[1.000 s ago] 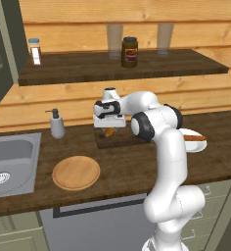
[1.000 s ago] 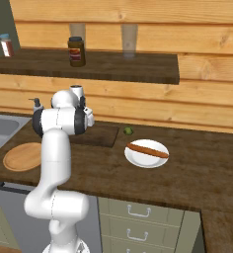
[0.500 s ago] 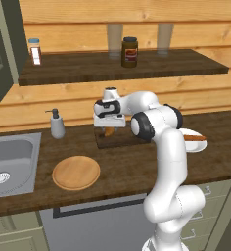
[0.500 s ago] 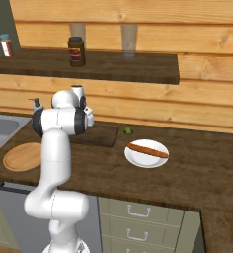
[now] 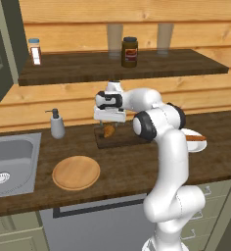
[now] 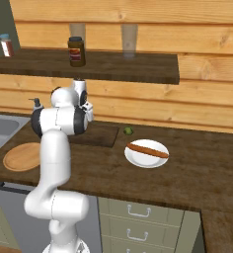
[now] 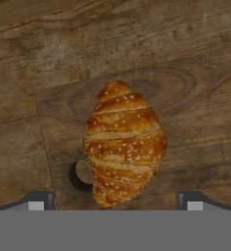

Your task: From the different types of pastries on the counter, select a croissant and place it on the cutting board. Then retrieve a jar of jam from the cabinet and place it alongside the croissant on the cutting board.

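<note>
The arm has risen a little since earlier: the gripper (image 7: 115, 201) hovers with fingers spread wide, the ridged, golden croissant (image 7: 123, 142) lying between them on the dark wood-grain cutting board (image 7: 196, 122), bare board at three o'clock.

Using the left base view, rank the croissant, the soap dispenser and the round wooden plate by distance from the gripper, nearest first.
1. Croissant: directly under the gripper, on the cutting board.
2. Soap dispenser and round wooden plate: too close to call; the dispenser sits leftward near the sink, the plate toward the counter's front.
</note>
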